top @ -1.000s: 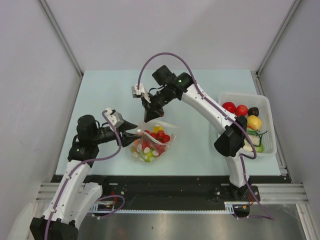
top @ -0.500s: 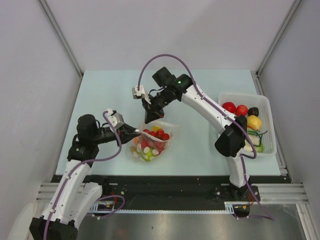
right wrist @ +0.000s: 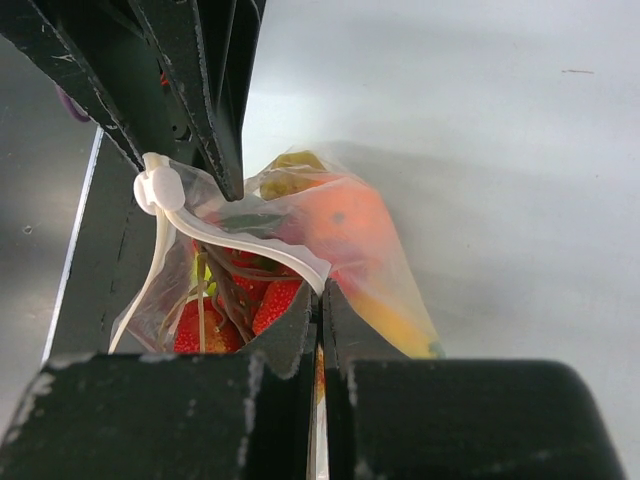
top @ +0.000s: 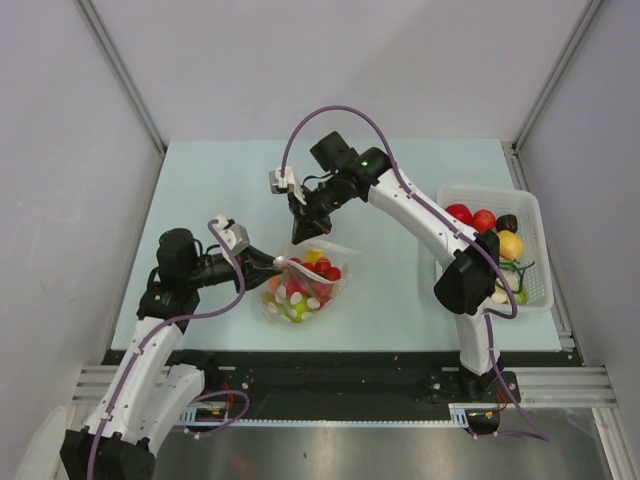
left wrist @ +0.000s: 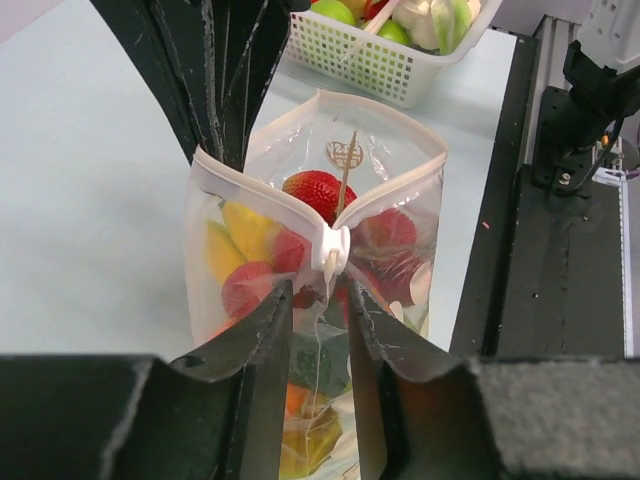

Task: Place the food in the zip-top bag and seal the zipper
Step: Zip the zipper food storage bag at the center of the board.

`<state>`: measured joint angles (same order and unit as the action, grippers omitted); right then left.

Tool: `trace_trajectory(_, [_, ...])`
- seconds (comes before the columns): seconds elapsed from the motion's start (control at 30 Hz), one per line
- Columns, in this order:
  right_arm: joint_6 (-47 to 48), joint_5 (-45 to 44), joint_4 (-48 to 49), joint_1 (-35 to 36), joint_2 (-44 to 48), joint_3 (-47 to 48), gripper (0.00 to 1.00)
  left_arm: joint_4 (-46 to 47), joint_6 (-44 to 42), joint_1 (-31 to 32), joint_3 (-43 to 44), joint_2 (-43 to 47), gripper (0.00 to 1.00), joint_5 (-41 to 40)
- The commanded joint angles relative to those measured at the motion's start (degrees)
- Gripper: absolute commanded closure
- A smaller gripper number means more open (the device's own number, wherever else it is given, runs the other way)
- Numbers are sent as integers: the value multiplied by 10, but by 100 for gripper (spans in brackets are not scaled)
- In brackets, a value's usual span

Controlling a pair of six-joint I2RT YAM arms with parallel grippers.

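A: L side first. What's the left gripper [left wrist: 318,296] doing?
B: Jaws partway in, narrow gap. Tips sit right under the slider [left wrist: 333,250], w/ film of the zip-top bag [left wrist: 415,225] in the gap. Can't tell if the pads actually squeeze it, view's too tight.
A: And R?
B: There the right gripper [right wrist: 320,297] is clamped flat, no gap, on one end of the zipper [left wrist: 262,205] at the bag's corner. In the L wrist view its black fingers [left wrist: 215,90] come down from above onto that corner.
A: Zipper shape?
B: White strip dips in a V, slider at the low pt, both ends up at the corners. Mouth behind it gapes.
A: Where's the bag?
B: Standing on the table [top: 220,190], approx. centre, btwn the two grippers. L arm reaches in from the left, R arm from behind.
A: Contents?
B: Inside is the food [left wrist: 315,190]: red strawberry on top, more red pcs, yellow, orange, some green lower down.
A: Anything else?
B: White slotted basket [top: 487,190] at the table's right edge, well apart from the bag, w/ spare fruit [top: 483,220] in it: red, yellow, dark, green.
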<state>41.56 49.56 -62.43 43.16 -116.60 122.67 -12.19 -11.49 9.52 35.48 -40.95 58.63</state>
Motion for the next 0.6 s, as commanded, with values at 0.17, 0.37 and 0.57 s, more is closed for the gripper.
trace_trajectory(0.17, [-13,21,23,-1,35,3,100,53,49,4,6,-5,57,6])
trace_trajectory(0.37, [-14,21,23,-2,40,-2,100,40,40,3,15,-9,100,9])
trace_trajectory(0.57, [-7,-3,20,-24,66,-14,47,-8,7,4,42,3,100,7])
